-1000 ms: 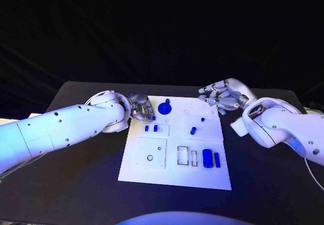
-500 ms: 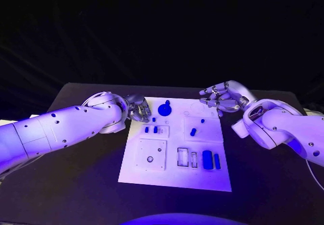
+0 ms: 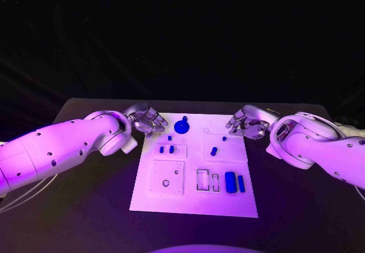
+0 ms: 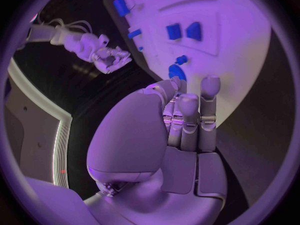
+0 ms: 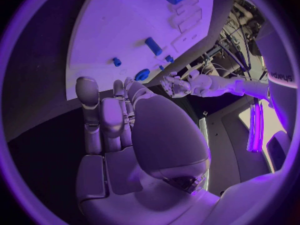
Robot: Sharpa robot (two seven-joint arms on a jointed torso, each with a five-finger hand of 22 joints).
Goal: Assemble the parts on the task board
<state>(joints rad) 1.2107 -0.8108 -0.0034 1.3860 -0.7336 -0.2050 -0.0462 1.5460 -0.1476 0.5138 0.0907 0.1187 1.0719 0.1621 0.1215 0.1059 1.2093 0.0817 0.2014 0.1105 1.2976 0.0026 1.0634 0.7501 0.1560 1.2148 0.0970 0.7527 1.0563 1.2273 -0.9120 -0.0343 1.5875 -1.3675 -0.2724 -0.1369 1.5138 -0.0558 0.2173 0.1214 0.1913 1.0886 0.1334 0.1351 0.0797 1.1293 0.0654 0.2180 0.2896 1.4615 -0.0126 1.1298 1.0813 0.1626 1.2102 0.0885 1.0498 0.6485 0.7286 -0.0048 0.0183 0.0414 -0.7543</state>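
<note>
Nothing is held by the left hand (image 3: 150, 120) or the right hand (image 3: 247, 122), whose fingers are loosely curled above the far corners of the task board (image 3: 194, 203), which is laid on the black desk (image 3: 91, 211) with its blue parts (image 3: 230, 182) between and nearer than both hands.

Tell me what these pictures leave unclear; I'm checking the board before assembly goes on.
- Left hand: in the head view its fingers curl at the board's far left corner; contact with the board cannot be told.
- Right hand: the head view shows that its curled fingers hold nothing.
- Small blue parts: too small in the head view to tell seated from loose.
- Blue knob: its base is half hidden behind the left hand's fingers in the left wrist view.
</note>
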